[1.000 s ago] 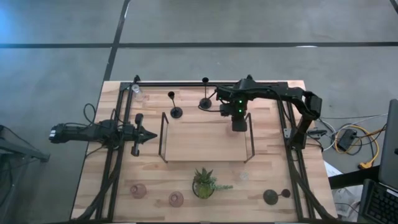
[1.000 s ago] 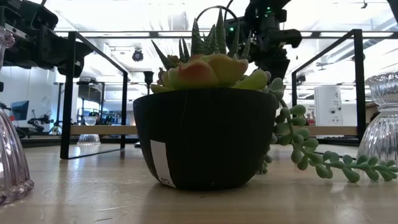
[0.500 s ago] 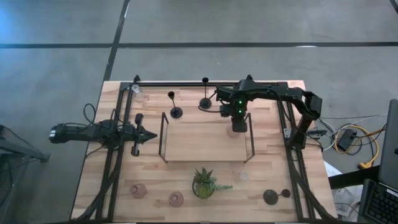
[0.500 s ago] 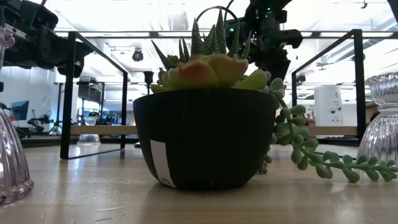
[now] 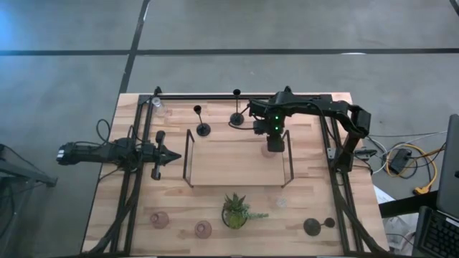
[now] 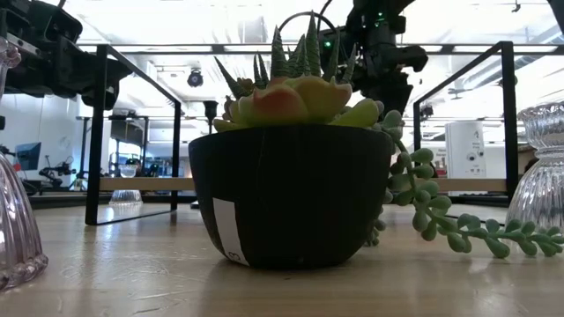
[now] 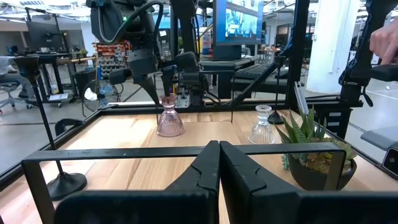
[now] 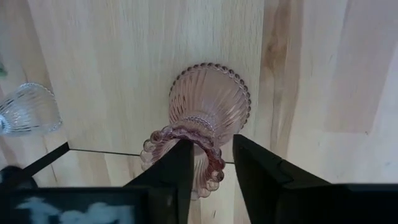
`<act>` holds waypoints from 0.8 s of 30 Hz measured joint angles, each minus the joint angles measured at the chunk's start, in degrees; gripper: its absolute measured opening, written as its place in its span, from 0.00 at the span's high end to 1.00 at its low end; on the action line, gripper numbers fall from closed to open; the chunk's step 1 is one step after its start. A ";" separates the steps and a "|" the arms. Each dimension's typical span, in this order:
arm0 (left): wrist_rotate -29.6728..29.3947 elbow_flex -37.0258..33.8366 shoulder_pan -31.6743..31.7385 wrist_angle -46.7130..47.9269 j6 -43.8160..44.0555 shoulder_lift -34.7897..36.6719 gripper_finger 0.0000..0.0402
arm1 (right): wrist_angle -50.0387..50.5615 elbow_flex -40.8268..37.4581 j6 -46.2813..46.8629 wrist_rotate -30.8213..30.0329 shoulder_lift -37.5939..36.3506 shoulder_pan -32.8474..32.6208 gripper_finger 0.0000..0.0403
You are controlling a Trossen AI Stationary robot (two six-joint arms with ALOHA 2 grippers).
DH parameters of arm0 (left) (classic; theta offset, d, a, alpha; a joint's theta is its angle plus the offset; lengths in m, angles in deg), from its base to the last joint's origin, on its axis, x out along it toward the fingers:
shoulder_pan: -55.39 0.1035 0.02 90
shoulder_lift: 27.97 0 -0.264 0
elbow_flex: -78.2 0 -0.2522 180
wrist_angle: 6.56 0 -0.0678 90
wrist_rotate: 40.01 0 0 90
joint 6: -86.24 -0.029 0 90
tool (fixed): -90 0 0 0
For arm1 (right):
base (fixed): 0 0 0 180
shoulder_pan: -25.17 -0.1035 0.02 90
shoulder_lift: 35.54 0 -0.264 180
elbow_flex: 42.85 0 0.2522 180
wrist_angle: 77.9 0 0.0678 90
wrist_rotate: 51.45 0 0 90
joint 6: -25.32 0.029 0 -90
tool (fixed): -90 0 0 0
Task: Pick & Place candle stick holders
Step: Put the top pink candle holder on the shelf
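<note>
Inside the wire-framed tray (image 5: 188,159), at its far right corner, the right tool (image 8: 211,163) has just spread its fingers around a pink glass candle holder (image 8: 205,102), which now stands on the tray floor. A moment earlier it was nearly closed: this placement looks done. The left tool (image 7: 219,163) waits, fingers together, left of the tray.

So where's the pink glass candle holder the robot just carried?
In the right wrist view, the pink glass holder stands on the wooden tray, between the right end effector's fingers.
</note>
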 joint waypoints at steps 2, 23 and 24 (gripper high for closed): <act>0.00 0.00 0.01 -0.01 0.00 0.00 0.97 | 0.14 -0.01 -0.27 0.00 0.03 0.00 0.68; 0.00 0.00 0.01 -0.03 0.00 0.02 0.97 | 1.76 -0.01 -0.20 -8.89 -1.41 0.25 0.50; 0.00 0.00 -0.01 -0.03 0.00 0.00 0.97 | 1.70 -0.01 -0.21 -8.75 -1.69 0.21 0.50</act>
